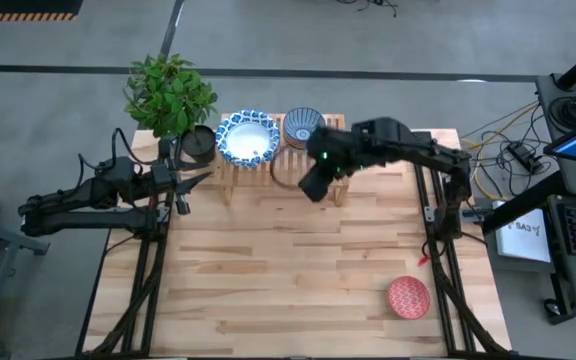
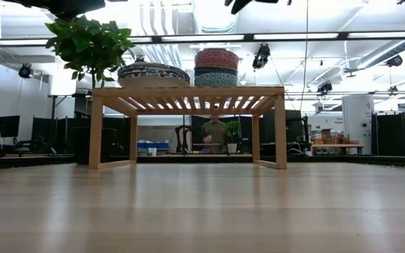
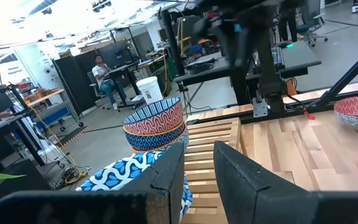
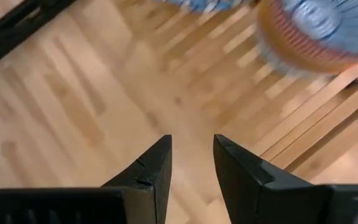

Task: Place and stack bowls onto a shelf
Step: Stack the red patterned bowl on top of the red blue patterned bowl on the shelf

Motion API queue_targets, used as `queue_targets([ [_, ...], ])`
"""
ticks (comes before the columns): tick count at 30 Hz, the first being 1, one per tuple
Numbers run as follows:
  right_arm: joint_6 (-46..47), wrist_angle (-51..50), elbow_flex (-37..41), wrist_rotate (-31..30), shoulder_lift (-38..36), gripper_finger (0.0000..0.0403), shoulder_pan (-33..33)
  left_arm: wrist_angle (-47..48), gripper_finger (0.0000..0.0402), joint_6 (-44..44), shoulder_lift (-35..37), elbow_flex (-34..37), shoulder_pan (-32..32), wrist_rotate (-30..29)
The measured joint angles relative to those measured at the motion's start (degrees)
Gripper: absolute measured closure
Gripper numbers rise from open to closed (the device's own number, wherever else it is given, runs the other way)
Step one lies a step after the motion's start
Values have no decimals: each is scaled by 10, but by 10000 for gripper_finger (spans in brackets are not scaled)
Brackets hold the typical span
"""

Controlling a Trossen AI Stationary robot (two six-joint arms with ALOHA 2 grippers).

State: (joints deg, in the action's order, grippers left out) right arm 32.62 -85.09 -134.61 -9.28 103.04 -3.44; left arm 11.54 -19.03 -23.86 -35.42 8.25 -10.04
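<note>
A stack of wide white bowls with blue patterns (image 1: 247, 137) sits on the left part of the light-wood shelf (image 1: 340, 186). A stack of small bowls (image 1: 303, 125), blue-grey on top, stands beside it on the slats. In the low view both stacks (image 2: 153, 74) (image 2: 216, 68) rest on the shelf top (image 2: 188, 91). One red bowl (image 1: 408, 297) lies on the table near its right near corner. My right gripper (image 1: 311, 192) hovers open over the shelf's near right part. My left gripper (image 1: 206, 178) waits nearly shut just left of the shelf.
A leafy plant (image 1: 168, 95) in a dark pot (image 1: 197, 143) stands at the shelf's left end, close to my left gripper. Bare plank tabletop (image 1: 288, 270) stretches from the shelf to the near edge. A person (image 3: 104, 78) sits in the room beyond.
</note>
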Motion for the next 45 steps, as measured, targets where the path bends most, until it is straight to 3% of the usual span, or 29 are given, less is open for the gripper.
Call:
queue_targets([
  [8,150,-17,46,13,2,298,83,0,332,0,0,0,0,0],
  [17,366,-12,177,143,2,298,171,0,332,4,0,0,0,0],
  [24,530,-9,285,156,2,298,261,0,332,5,0,0,0,0],
  [32,713,2,377,223,2,290,364,0,332,13,0,0,0,0],
  [38,773,4,417,234,2,285,405,0,332,15,0,0,0,0],
  [45,757,6,444,219,2,287,406,0,332,15,0,0,0,0],
])
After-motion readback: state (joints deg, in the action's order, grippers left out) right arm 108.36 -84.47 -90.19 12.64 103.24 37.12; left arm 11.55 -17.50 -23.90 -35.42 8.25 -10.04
